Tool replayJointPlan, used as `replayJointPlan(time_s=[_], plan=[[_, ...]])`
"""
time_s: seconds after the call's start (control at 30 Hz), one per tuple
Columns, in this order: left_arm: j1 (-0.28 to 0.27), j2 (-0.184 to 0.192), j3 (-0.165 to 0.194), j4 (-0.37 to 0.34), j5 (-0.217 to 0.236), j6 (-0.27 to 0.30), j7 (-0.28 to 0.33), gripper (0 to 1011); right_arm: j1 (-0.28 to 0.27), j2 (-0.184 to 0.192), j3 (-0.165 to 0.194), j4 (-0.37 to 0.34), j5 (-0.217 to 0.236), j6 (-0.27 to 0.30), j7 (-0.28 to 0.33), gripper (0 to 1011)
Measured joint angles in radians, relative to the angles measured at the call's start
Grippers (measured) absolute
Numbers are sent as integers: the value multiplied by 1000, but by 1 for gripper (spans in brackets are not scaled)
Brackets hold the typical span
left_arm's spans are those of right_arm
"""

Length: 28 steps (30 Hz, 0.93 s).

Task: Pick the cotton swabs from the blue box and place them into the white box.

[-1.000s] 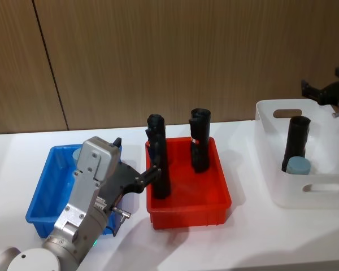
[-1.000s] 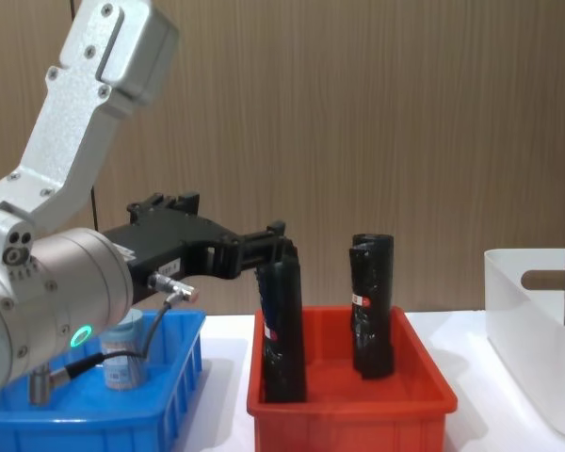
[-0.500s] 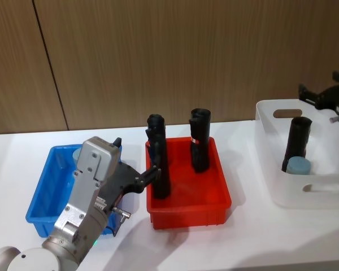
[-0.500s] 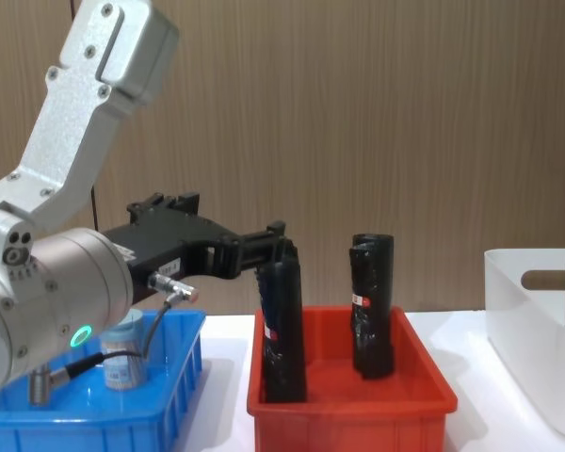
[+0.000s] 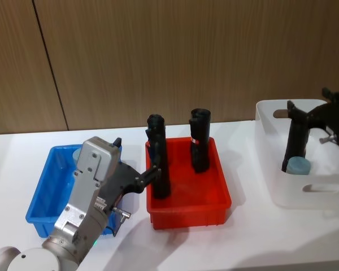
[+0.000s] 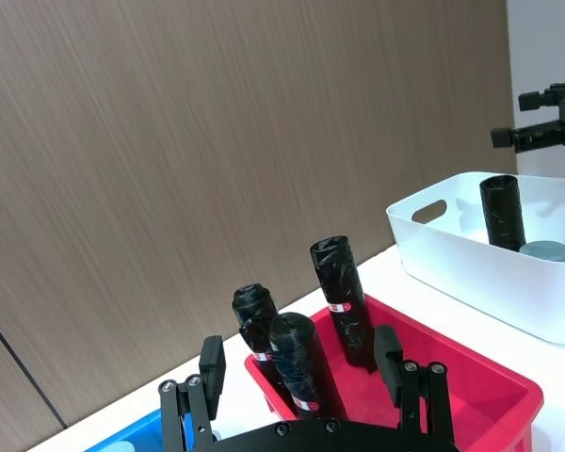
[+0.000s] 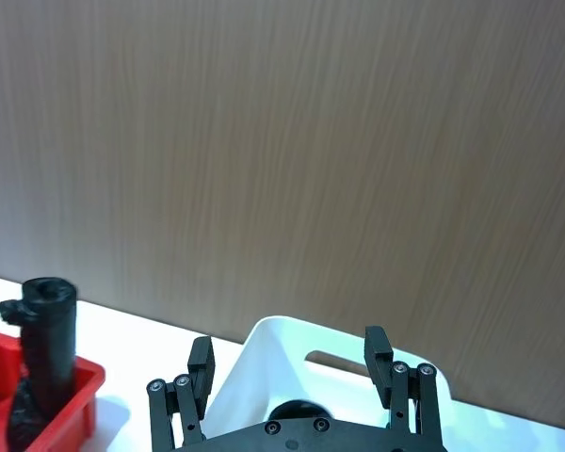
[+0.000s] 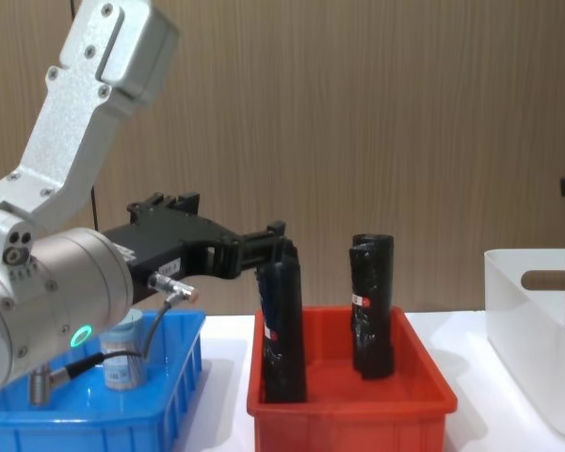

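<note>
My right gripper (image 5: 312, 114) hovers over the white box (image 5: 271, 175), jaws spread; my left gripper (image 6: 301, 363), jaws spread, hangs by the left side of the red bin.

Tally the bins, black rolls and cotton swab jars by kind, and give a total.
Bins: 3 (blue box, red bin, white box)
Black rolls: 4 (three in the red bin, one in the white box)
Cotton swab jars: 2 (one in the blue box, one in the white box)
Total: 9

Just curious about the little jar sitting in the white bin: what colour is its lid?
Pale grey-blue lid, clearest in the head view.
</note>
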Motion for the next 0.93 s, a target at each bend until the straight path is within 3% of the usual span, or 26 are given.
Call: replayJointPlan(time_s=[0.93], plan=[[0,0,0,0,0,0,0,1000,-288,4,-48,-324,73,10,-96,1002]])
